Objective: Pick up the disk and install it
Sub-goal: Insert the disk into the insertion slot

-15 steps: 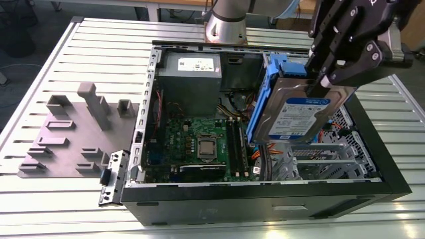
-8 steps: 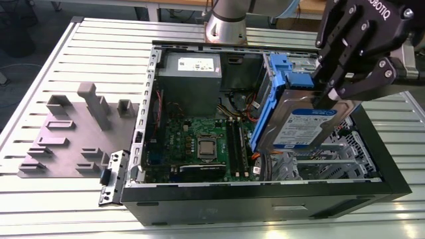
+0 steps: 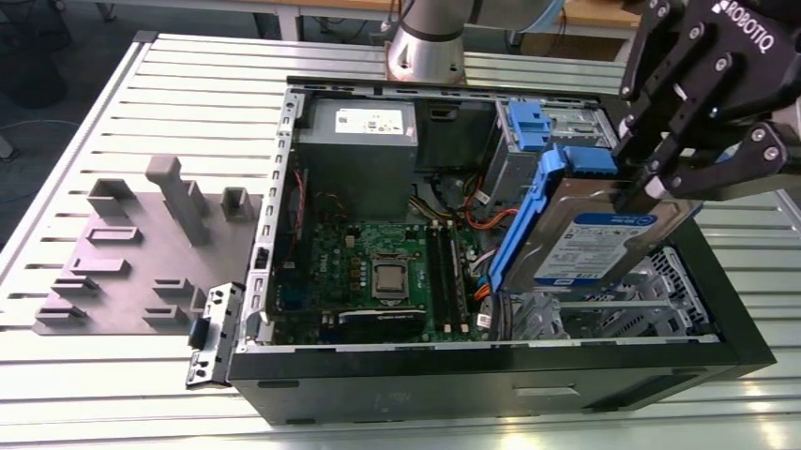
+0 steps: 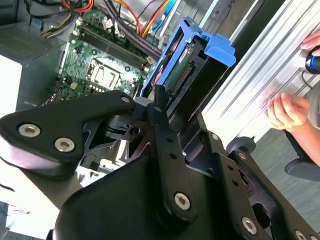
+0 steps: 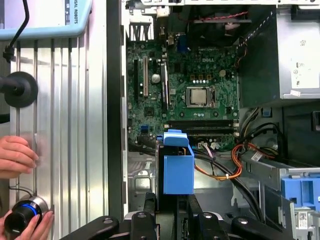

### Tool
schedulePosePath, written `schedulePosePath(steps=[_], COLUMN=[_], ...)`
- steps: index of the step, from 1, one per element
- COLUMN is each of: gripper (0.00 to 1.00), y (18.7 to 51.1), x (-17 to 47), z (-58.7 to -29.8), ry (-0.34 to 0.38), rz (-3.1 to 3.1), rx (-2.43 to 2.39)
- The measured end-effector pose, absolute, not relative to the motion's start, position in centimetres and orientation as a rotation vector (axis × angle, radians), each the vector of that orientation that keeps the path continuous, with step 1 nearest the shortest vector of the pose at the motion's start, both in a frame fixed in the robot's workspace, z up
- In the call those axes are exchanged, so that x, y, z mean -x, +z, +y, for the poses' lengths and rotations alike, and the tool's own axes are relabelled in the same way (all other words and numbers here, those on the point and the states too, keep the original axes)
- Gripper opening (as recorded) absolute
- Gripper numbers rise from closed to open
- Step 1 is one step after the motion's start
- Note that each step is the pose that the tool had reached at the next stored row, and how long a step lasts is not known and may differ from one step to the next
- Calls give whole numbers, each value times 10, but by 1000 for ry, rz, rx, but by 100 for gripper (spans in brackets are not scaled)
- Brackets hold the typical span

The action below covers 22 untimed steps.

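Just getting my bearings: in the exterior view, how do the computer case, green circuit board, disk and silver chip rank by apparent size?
1. computer case, largest
2. green circuit board and disk: about alike. The disk is held up and looks nearer the camera, so I won't rank these two.
3. silver chip, clearly smallest

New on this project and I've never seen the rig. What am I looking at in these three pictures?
It is one robot arm with a black two-finger gripper. The exterior view comes from a camera off the arm. It shows a slatted metal table carrying an open PC case and a grey fixture plate. Both wrist views come from cameras riding on the arm, looking past the gripper into the case at the motherboard. The gripper is shut on the disk, a hard drive with blue rails, held tilted over the case. A person's hand is at the table's edge beside the case.
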State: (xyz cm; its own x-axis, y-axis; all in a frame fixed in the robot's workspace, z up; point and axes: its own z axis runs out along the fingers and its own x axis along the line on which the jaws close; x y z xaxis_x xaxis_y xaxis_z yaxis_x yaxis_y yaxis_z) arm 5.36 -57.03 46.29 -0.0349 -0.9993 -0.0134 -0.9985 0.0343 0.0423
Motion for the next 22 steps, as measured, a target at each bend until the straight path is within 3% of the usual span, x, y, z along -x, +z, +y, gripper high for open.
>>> schedulePosePath(steps=[22], gripper=[35], y=[464], x=[-86], z=[-570], ry=[-73], rz=[-2246], rx=[-2170])
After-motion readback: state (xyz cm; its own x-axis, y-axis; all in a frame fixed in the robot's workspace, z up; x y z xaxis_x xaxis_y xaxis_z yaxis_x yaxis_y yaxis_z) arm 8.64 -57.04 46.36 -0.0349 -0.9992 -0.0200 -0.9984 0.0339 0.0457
